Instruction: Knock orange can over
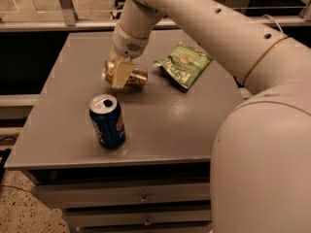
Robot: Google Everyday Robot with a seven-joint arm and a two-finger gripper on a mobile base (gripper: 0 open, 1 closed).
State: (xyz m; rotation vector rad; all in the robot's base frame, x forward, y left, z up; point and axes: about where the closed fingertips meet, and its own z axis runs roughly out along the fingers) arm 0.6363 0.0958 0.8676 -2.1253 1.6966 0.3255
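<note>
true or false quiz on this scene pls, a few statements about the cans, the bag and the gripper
1. The orange can is turned on its side. True.
2. The blue can is lying flat on the table. False: it stands upright, opening on top.
3. The gripper is at the orange can. True.
4. The green snack bag sits on top of the blue can. False: it lies on the table, apart from both cans.
5. The two cans touch. False: bare table shows between them.
</note>
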